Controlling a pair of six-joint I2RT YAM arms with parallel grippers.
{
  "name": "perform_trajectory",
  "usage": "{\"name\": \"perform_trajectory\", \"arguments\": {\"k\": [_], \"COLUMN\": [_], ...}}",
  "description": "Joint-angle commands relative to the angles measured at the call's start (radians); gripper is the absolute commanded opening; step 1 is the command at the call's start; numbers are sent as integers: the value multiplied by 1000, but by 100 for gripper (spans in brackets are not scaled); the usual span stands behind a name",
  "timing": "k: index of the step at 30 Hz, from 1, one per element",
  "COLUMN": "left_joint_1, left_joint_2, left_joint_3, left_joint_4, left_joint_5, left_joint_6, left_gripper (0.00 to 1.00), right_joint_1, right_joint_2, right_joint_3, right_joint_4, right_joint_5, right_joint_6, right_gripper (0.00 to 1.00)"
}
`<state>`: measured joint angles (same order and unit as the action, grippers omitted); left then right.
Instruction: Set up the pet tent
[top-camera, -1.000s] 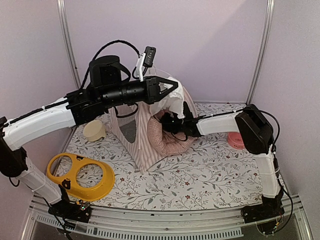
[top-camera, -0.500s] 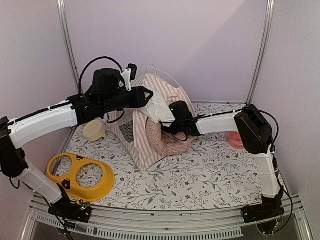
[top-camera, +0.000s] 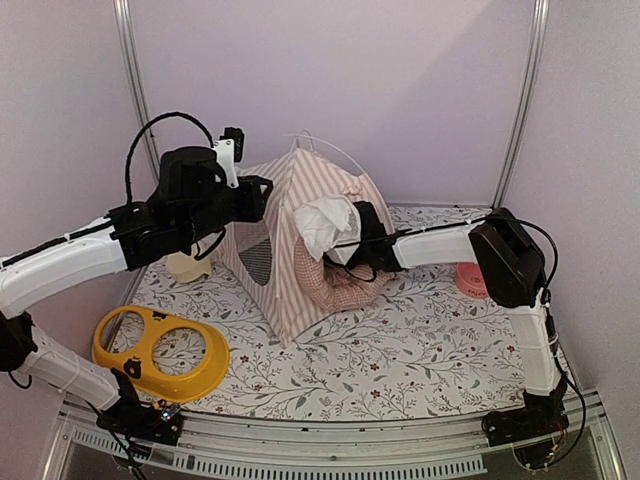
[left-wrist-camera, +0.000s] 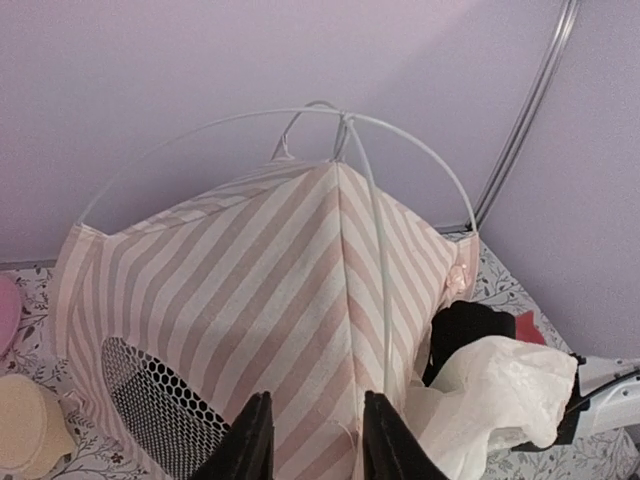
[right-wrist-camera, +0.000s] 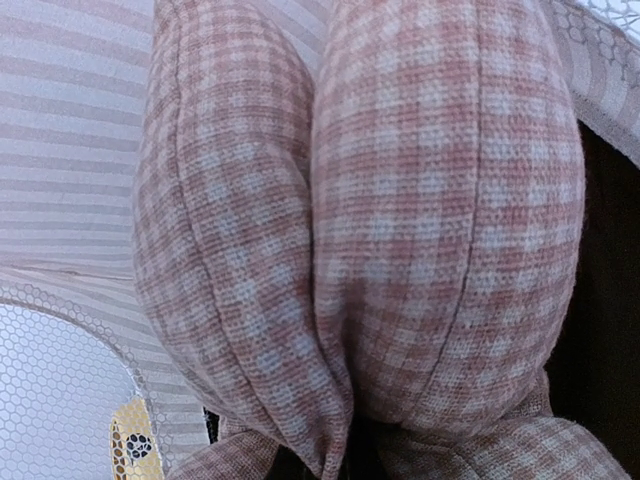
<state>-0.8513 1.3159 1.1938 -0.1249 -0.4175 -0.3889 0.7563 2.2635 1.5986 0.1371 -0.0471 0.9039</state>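
Note:
The pet tent (top-camera: 296, 235) stands upright at the back middle of the mat, pink-and-white striped, with thin wire poles (left-wrist-camera: 381, 260) arching over its peak. A round mesh window (top-camera: 258, 262) faces left. My left gripper (top-camera: 262, 188) hovers just left of the tent's top, open, with only striped fabric (left-wrist-camera: 250, 270) behind its fingertips (left-wrist-camera: 316, 400). The white sheer curtain (top-camera: 325, 222) lies bunched over my right gripper (top-camera: 355, 250) at the door. The pink checked cushion (right-wrist-camera: 400, 200) fills the right wrist view, pinched into a fold at the hidden jaws.
A yellow double bowl (top-camera: 160, 352) sits front left on the floral mat (top-camera: 400, 340). A cream cup (top-camera: 187, 265) stands left of the tent, and a pink dish (top-camera: 472, 281) lies at the right behind my right arm. Metal posts (top-camera: 135, 90) frame the back corners.
My left gripper let go at the tent's top, opened and drew back to the left. The tent's peak came into view, and the white curtain dropped over my right gripper.

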Motion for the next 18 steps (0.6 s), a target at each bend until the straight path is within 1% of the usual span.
{"name": "perform_trajectory", "arguments": {"k": [1,3,5,8,10,12,15,16,17,18], "left_joint_1": [22,21,15,-13,-23,-28,-37,-39,-42,-46], "left_joint_2": [29,43,55,61,59,66,94,106,122,128], "left_joint_3": [14,13,11,-10,-31,-39,-40,-40,-37,-33], "left_joint_4": [-40,-28,-28,-30,-33,-70,-114,-119,-119,-114], "left_joint_5": [-17,79,159,170,159,116,61,60,71,84], "left_joint_6": [25,32,21,7,-16,-42,-52,-48,-40,-27], "left_gripper": [39,50,58,64,65,64,58,54,49,40], "right_joint_1": [-8,-8,-9,-10,-10,-9,-8,-5,-2,3], "right_joint_2": [17,16,16,14,12,8,-6,-18,-30,-45], "right_joint_3": [-16,-14,-12,-4,0,9,25,28,30,30], "right_joint_4": [-92,-95,-96,-103,-108,-117,-117,-112,-101,-90], "right_joint_5": [-18,-18,-20,-20,-22,-23,-29,-30,-30,-25], "right_joint_6": [-19,-22,-24,-34,-43,-58,-98,-110,-130,-146], "right_gripper": [0,0,0,0,0,0,0,0,0,0]}}
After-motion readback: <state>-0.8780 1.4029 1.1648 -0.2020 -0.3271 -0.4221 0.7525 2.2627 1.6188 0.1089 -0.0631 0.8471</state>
